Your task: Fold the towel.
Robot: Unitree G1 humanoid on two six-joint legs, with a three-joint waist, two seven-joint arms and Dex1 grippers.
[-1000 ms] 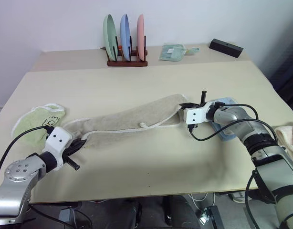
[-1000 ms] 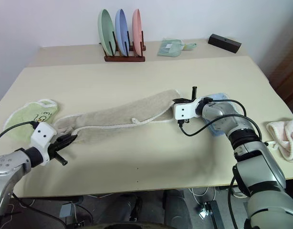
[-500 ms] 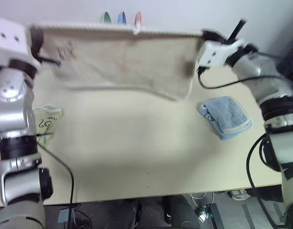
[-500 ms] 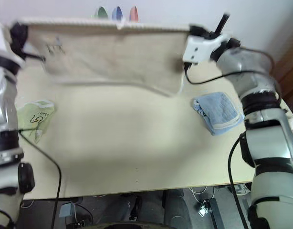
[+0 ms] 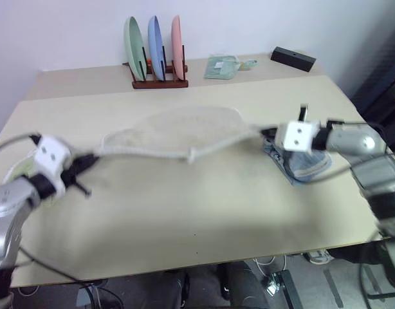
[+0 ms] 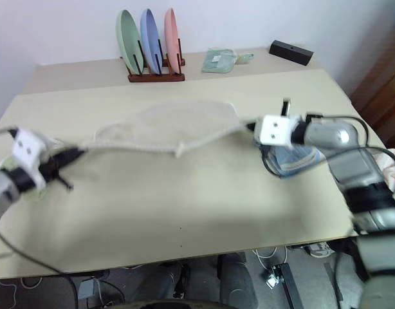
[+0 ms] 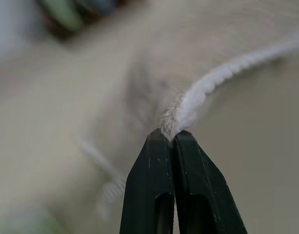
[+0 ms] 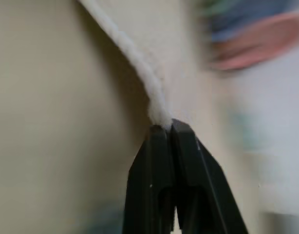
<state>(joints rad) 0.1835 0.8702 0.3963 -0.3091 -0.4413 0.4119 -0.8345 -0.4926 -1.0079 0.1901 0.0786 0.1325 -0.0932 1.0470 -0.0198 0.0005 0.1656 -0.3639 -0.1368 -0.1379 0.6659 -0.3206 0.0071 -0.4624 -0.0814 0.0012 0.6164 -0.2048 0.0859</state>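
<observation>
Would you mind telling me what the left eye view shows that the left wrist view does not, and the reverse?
Left eye view: the right gripper holding the towel's far end, the light blue towel and the black box. Left wrist view: the left gripper close up, its fingers pinched on the white trimmed edge. Both: the towel stretched over the table.

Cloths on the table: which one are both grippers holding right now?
The towel, the large beige one with white trim, stretched between the left gripper and right gripper. The blue cloth and green cloth lie unheld beside them.
</observation>
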